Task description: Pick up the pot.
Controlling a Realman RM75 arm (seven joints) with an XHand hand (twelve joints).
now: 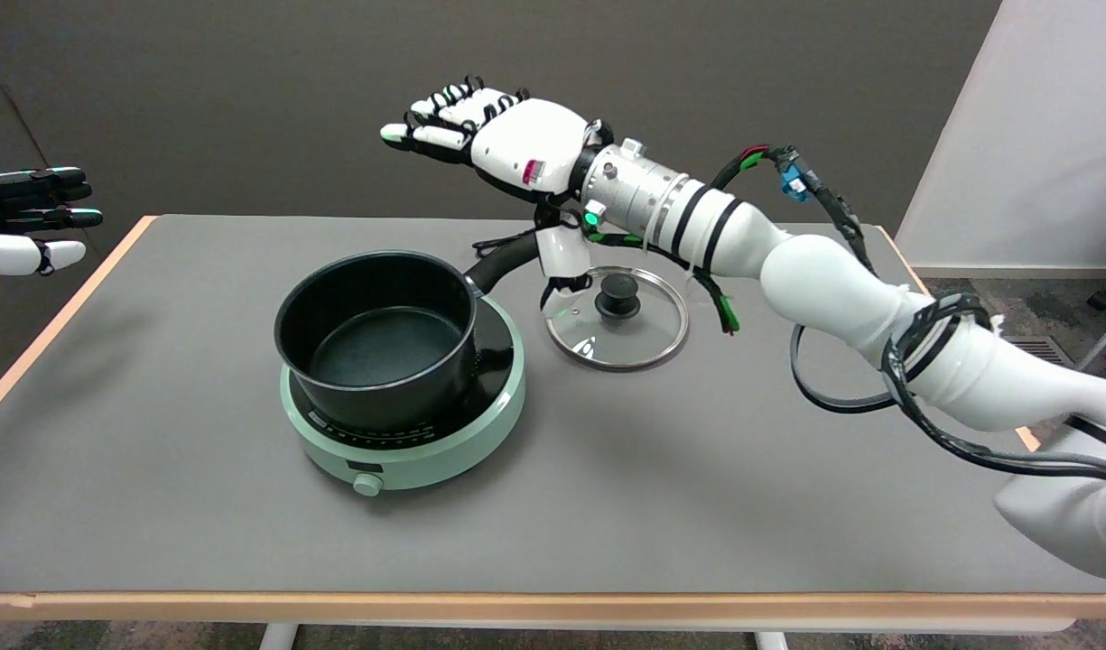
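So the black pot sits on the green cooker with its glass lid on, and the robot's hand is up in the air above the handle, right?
Not quite: the head view shows the glass lid lying on the table beside the green cooker, not on the black pot. The right hand does hover above the handle.

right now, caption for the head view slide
Open right hand above the handle of the black pot on the green cooker, glass lid beside.
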